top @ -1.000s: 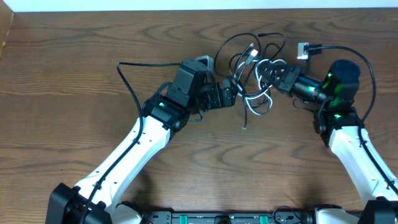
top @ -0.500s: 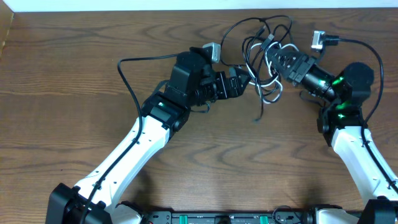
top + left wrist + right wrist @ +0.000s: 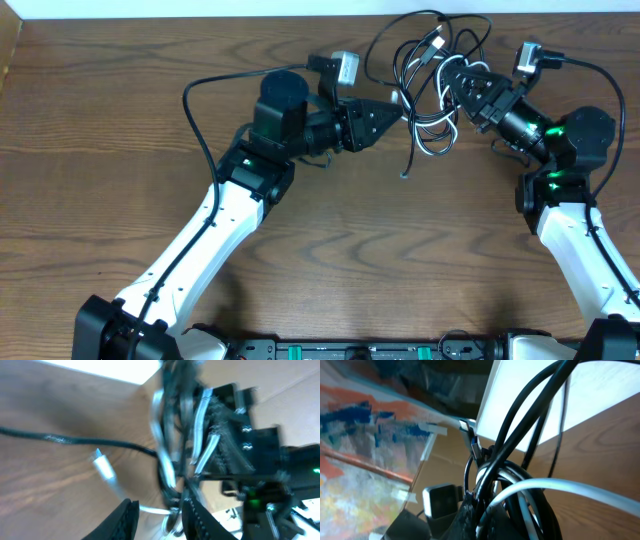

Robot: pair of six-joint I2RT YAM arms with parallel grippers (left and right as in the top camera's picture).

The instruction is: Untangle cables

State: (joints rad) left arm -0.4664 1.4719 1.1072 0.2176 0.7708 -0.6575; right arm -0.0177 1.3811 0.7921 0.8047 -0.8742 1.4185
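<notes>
The cables (image 3: 432,68) form one tangle of black cords and a white one (image 3: 436,142) near the table's far edge, right of centre. My right gripper (image 3: 462,84) is shut on the knot, and black and white strands (image 3: 520,485) rise out of its fingers (image 3: 475,515). My left gripper (image 3: 398,106) reaches into the tangle from the left. Its jaws stand narrow but apart (image 3: 160,516), with the white cable (image 3: 155,509) crossing the gap and black strands (image 3: 175,435) against the right finger (image 3: 196,515). A silver plug (image 3: 102,466) hangs over the wood.
A loose cable end (image 3: 405,172) dangles toward the wooden table (image 3: 120,140). The left arm's own thick black cable (image 3: 200,110) loops out to the left. The table's far edge (image 3: 200,18) lies just behind the tangle.
Both grippers moved toward the far edge, carrying the tangle with them. The left jaws narrowed from wide open around the white cable. The right gripper stayed shut on the knot.
</notes>
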